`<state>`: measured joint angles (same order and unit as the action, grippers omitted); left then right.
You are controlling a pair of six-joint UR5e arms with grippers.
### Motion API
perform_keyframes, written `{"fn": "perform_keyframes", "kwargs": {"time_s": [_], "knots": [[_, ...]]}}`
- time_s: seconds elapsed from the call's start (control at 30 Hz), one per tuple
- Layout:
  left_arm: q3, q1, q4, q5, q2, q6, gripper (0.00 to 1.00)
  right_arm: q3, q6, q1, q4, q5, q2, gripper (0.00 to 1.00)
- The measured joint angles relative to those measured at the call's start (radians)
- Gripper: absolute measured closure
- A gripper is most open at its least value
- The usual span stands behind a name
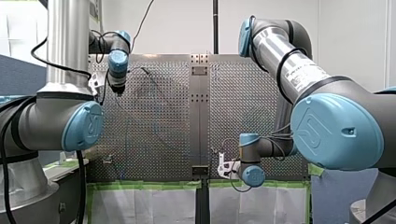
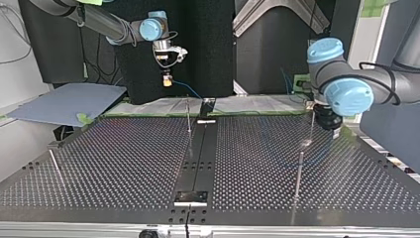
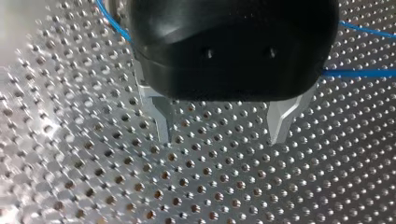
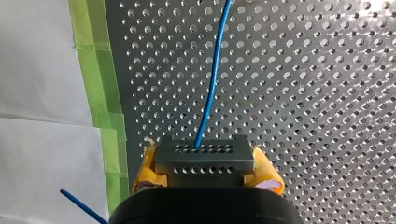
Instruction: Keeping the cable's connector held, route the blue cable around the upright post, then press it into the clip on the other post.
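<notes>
While my right tool (image 4: 204, 176) pinches the grey, perforated connector (image 4: 204, 158) between its yellow pads (image 4: 145, 173), closed tight on both sides of the block, my left tool (image 3: 220, 139) hangs just above the perforated counter (image 3: 93, 186) with its two metal fingers (image 3: 159, 116) spread wide and nothing between them. The blue cable (image 4: 212, 70) leaves the front face of the connector and runs ahead over the counter, roughly alongside the edge lined with green tape (image 4: 95, 84). A short blue strand (image 4: 77, 205) shows beside the right tool's black body. Seen from across the counter, the right tool sits raised over that taped edge near its middle, and the cable droops from it toward the counter. Two stretches of the cable pass beside the left tool's black body, which is close to one side edge of the counter. A thin upright post (image 2: 188, 119) stands near the centre seam by the taped edge, and a second post (image 2: 299, 171) stands nearer the left tool. Whether the cable touches either cannot be told.
</notes>
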<state>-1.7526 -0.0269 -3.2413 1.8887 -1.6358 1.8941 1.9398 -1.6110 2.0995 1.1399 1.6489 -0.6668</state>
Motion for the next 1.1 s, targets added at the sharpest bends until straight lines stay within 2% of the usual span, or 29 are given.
{"fn": "perform_keyframes", "kwargs": {"time_s": [0.57, 0.8, 1.1], "knots": [[0.000, 0.020, -0.027, 0.002, 0.022, -0.149, 0.00, 0.000, 0.001, 0.001, 0.000, -0.001, 0.000, 1.00], [0.000, 0.021, -0.040, 0.002, 0.038, -0.133, 0.00, 0.000, 0.001, 0.001, -0.001, -0.001, 0.000, 1.00], [0.000, 0.018, -0.054, -0.014, 0.078, -0.052, 0.00, 0.000, 0.001, 0.002, -0.001, -0.001, 0.000, 1.00]]}}
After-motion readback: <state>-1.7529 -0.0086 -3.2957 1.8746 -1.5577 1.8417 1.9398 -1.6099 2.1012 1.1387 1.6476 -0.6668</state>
